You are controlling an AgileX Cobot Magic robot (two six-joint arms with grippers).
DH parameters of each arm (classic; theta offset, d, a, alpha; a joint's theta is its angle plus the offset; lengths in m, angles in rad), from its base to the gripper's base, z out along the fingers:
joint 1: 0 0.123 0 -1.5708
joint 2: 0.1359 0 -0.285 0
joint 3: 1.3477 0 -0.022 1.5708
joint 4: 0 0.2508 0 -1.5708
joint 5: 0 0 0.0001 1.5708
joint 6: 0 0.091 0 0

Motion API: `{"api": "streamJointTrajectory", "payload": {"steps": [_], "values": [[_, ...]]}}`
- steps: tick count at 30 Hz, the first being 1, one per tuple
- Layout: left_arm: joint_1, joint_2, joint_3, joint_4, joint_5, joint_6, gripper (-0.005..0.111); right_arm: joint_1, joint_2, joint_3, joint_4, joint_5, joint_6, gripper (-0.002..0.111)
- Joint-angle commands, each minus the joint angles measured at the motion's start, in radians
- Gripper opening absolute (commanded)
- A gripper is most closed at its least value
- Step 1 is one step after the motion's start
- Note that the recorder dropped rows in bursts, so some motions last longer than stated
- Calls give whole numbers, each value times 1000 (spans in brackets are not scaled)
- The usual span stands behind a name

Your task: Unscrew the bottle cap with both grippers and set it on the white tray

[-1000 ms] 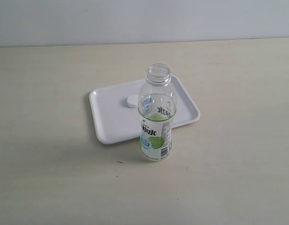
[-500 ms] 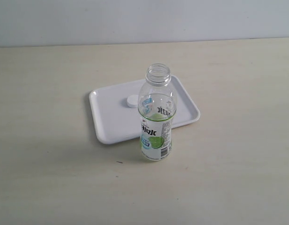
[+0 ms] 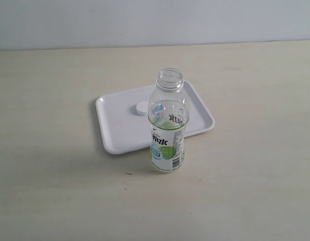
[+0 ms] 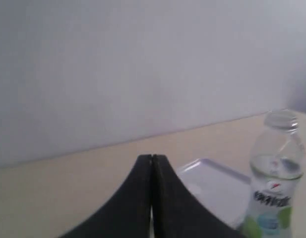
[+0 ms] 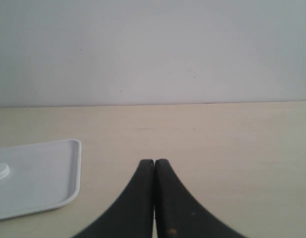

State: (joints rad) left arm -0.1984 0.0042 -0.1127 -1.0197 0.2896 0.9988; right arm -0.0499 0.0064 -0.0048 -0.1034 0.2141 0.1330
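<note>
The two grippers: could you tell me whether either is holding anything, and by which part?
Nothing is held: the left gripper and right gripper are both shut empty.

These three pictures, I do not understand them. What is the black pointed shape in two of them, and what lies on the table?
The machine is a robot with two arms. One picture comes from a camera off the arms; the other two come from a camera on each wrist. The black shape is each arm's gripper: the left gripper and the right gripper, both shut and holding nothing. On the table stands an open bottle, upright, just in front of a white tray. The bottle cap lies on the tray. Neither gripper touches anything.
</note>
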Motion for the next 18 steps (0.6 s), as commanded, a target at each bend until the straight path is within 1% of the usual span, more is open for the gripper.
{"api": "streamJointTrajectory", "payload": {"steps": [1, 2, 3, 4, 6, 8, 12, 13, 15, 18], "values": [[77, -4, 7, 645, -23, -685, 0, -5, -6, 5, -1, 17, -6, 0], [100, -4, 7, 790, -27, -827, 0, -5, -6, 5, -1, 24, -6, 0], [113, -4, 7, 924, -27, -929, 0, -5, -6, 5, -1, 24, -6, 0], [125, -4, 9, 1026, -27, -1030, 0, -5, -6, 5, -1, 24, -6, 0], [155, -4, 21, 1139, -50, -1156, 0, -5, -6, 5, -1, 24, -6, 0], [156, -4, 41, 1144, -79, -1156, 0, -5, -6, 5, -1, 24, -6, 0], [156, -4, 113, 1149, -203, -1128, 0, -5, -6, 5, -1, 24, -4, 0], [156, -4, 113, 1149, -229, -1128, 0, -5, -6, 5, -1, 24, -4, 0], [156, -4, 113, 1149, -191, -1124, 0, -5, -6, 5, -1, 24, -4, 0], [156, -4, 113, 1147, -218, -1109, 0, -5, -6, 5, -1, 24, -4, 0]]}}
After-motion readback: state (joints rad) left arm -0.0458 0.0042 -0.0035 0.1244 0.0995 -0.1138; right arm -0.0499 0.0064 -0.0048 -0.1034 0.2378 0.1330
